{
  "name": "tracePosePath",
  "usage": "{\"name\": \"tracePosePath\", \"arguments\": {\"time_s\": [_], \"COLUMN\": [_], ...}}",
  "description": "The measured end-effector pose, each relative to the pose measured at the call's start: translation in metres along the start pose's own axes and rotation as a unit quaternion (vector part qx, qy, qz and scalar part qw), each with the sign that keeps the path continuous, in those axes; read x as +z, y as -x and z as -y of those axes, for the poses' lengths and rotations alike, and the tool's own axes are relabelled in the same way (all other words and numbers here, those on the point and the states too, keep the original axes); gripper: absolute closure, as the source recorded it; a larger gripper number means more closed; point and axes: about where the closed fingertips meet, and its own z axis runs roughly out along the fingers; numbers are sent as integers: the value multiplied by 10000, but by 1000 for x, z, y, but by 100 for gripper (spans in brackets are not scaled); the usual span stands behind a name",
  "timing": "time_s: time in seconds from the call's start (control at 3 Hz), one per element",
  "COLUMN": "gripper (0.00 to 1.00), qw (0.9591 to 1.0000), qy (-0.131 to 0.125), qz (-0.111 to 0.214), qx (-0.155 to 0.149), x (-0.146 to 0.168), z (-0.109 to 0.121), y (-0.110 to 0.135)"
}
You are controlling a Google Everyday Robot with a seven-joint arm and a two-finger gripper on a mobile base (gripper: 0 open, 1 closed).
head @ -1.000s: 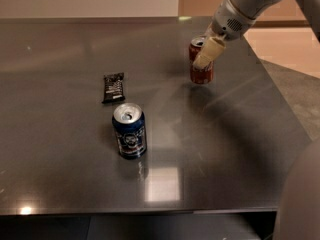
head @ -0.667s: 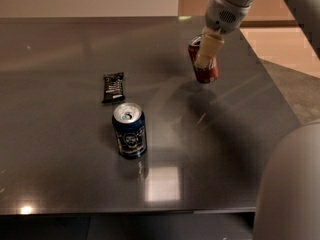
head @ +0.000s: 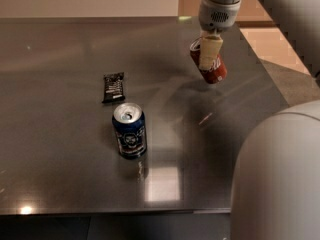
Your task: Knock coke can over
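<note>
The coke can [head: 216,72], red with white script, is at the far right of the dark table [head: 60,174]. It is strongly tilted, with its silver top pointing up and to the left and its base to the lower right. My gripper [head: 209,51] comes down from above and holds the can between its fingers, covering part of it. I cannot tell whether the can's base still touches the table.
A dark blue can [head: 129,131] with an open top stands upright at the centre front. A black snack bar [head: 113,87] lies flat just behind it. The table's right edge [head: 272,81] is close to the coke can. My arm's grey body [head: 280,179] fills the lower right.
The coke can has gone from upright to strongly tilted. My gripper has stayed on it and shifted slightly.
</note>
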Motion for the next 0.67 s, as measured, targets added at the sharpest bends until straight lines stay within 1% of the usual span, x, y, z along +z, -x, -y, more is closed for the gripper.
{"name": "tracePosePath", "arguments": {"time_s": [0.33,0.67], "gripper": [59,36], "qw": [9995,9976], "qy": [213,401], "qz": [-130,-272], "qx": [-208,-485], "x": [16,30], "z": [-7,-14], "y": [-5,-6]}}
